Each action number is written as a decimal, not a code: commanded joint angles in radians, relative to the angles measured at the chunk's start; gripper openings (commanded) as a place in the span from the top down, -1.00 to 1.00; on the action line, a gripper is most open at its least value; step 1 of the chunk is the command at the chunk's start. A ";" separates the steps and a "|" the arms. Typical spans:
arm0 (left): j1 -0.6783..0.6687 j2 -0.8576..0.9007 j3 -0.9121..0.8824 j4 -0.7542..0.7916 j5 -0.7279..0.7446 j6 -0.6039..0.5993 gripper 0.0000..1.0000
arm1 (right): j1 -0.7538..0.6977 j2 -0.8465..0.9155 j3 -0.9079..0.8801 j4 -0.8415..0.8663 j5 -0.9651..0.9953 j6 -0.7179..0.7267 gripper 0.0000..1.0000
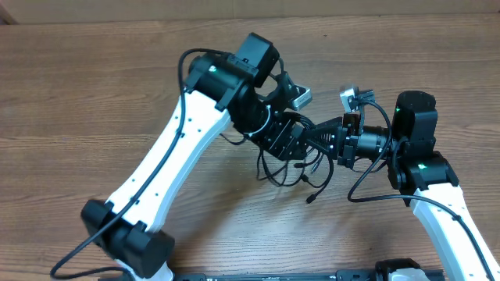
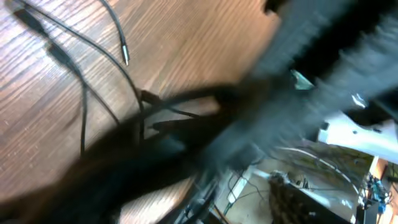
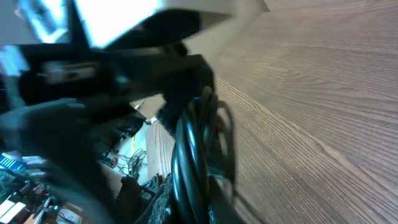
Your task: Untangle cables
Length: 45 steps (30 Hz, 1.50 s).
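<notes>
Looming nearest, white left arm [image 1: 181, 140] over the table [image 1: 70, 86]. Jaws of left gripper [image 1: 291, 143]: cannot tell, blurred. Jaws of right gripper [image 1: 332, 146] pinched shut, apparently on a strand. Between both, cables [image 1: 285, 173] in loose loops: light, limp, snag-prone. Best taken near a free plug [image 1: 310, 200], never mid-knot.

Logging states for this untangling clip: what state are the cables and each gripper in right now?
cables: tangled in one clump between the two grippers, several plug ends trailing free.
left gripper: at the clump; open or shut cannot be told, its view is blurred.
right gripper: shut, cables bunched right against it; a grip on them is not clear.
</notes>
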 commanded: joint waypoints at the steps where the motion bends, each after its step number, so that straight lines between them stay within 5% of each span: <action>1: 0.001 0.023 0.006 0.033 0.040 -0.002 -0.30 | 0.006 -0.013 0.010 0.008 -0.029 -0.002 0.82; 3: 0.009 0.022 0.006 0.052 0.058 -0.002 -0.19 | 0.006 -0.013 0.010 0.009 -0.029 -0.002 0.82; 4: 0.017 0.022 0.006 0.066 0.071 0.003 0.04 | 0.006 -0.013 0.010 0.009 -0.029 -0.002 0.82; 11: 0.045 0.022 0.006 0.061 0.079 0.055 0.81 | 0.006 -0.013 0.010 0.009 -0.029 -0.002 0.82; 18: 0.079 0.022 0.007 0.075 0.079 0.055 0.92 | 0.006 -0.013 0.010 0.008 -0.029 -0.002 0.80; 20: 0.079 0.022 0.007 0.092 0.074 0.055 0.92 | 0.006 -0.013 0.010 0.005 -0.029 -0.002 0.28; 23: 0.079 0.021 0.008 0.085 0.000 0.055 0.92 | 0.006 -0.013 0.010 0.005 -0.029 -0.002 -0.95; 24: 0.079 0.020 0.008 0.075 -0.037 0.055 0.92 | 0.006 -0.013 0.010 0.005 -0.029 -0.002 -1.00; 29: 0.082 0.010 0.010 -0.022 -0.164 0.127 0.92 | 0.006 -0.013 0.010 0.006 -0.017 -0.002 -1.00; 34: 0.087 0.008 0.019 -0.078 -0.140 0.134 0.92 | 0.006 -0.013 0.010 0.005 0.009 -0.003 -0.88; 45: 0.083 0.008 0.019 -0.060 0.062 0.133 0.92 | 0.006 -0.013 0.010 -0.006 0.048 -0.035 -0.18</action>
